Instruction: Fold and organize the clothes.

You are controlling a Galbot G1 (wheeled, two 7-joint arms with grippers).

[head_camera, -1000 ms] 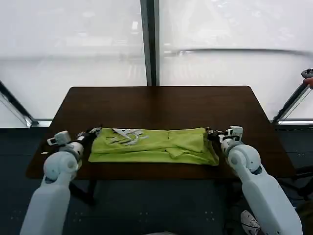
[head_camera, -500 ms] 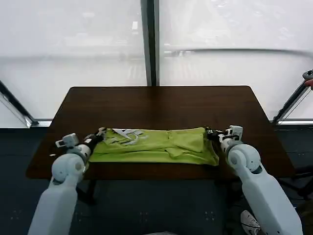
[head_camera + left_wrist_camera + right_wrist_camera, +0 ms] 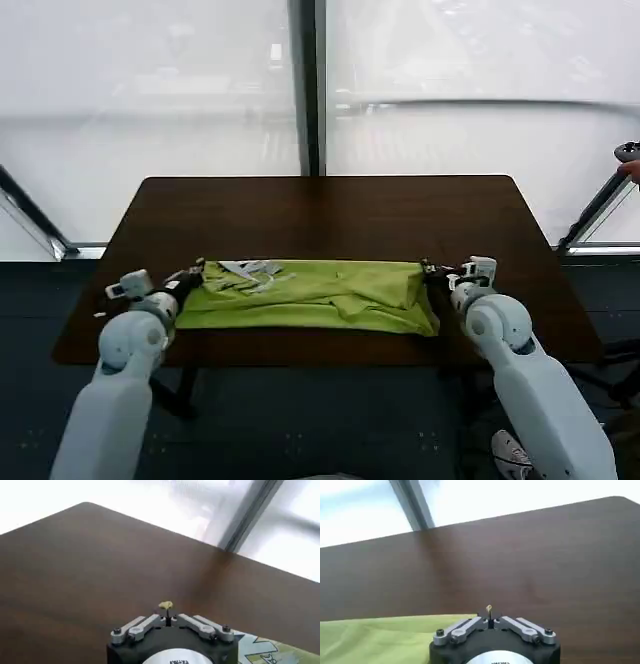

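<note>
Dark brown table (image 3: 330, 205): a rectangular top with rounded corners, standing before a wall of pale, frosted window panes split by a dark upright post (image 3: 305, 85).

Lime-green T-shirt (image 3: 315, 295): folded into a long, low band that lies across the near half of the table, parallel to its front edge. Its surface is creased, with a bunched fold toward the robot's right end. In the right wrist view the fabric (image 3: 380, 637) spreads flat over the wood to one side of the gripper body.

White print (image 3: 250, 272): sits on the upper layer of the T-shirt near the robot's left end; a corner of it also shows in the left wrist view (image 3: 267, 650).

Left gripper (image 3: 190, 275): at the left end of the T-shirt, low over the table, its white arm rising from the near edge. In the left wrist view its fingers are clenched together, with a small tuft of green cloth (image 3: 165, 605) pinched at the tips.

Right gripper (image 3: 432, 272): at the opposite end of the T-shirt, at about the same height and the same distance from the front edge. In the right wrist view its fingers are drawn together on a thin sliver of the garment's edge (image 3: 489, 609).
</note>
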